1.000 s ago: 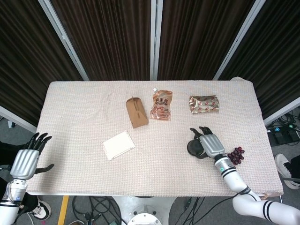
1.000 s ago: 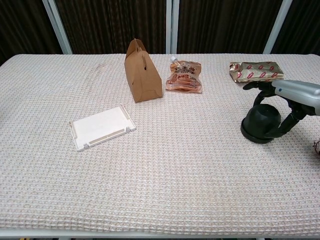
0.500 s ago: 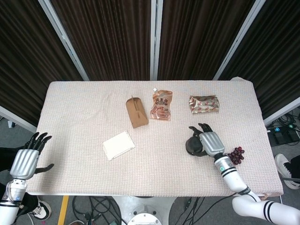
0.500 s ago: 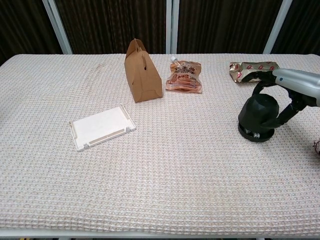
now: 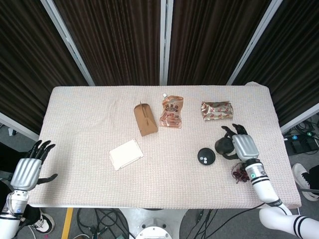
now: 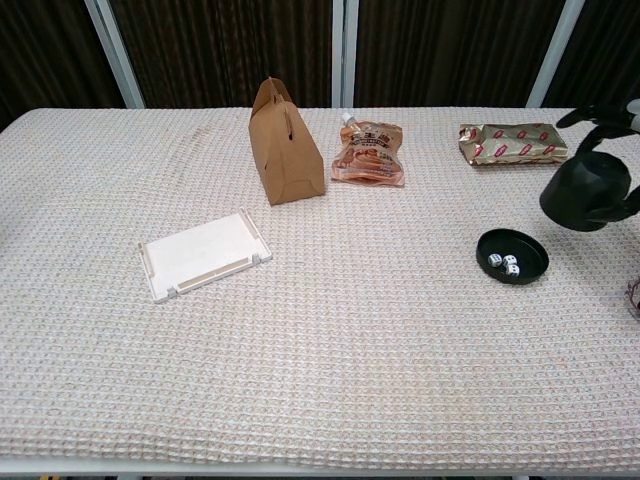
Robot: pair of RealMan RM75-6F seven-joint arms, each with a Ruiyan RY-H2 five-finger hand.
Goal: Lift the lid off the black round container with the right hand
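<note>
The black round container's base [image 5: 206,157] [image 6: 512,257] lies uncovered on the cloth, with small white dice inside. Its black domed lid [image 5: 224,146] [image 6: 586,193] hangs in the air, up and to the right of the base, and my right hand [image 5: 242,147] [image 6: 616,120] grips it from the right with fingers wrapped around it. My left hand [image 5: 29,170] is off the table's front left corner, fingers spread, holding nothing; the chest view does not show it.
A brown paper bag [image 6: 285,143] stands at the middle back, an orange pouch [image 6: 369,154] beside it and a foil snack pack [image 6: 511,142] at back right. A white flat tray [image 6: 204,253] lies left of centre. Dark grapes [image 5: 240,174] lie under my right forearm.
My right hand has lifted the lid off the base and carried it up and to the right. The base with its dice now lies uncovered. The left hand has not moved.
</note>
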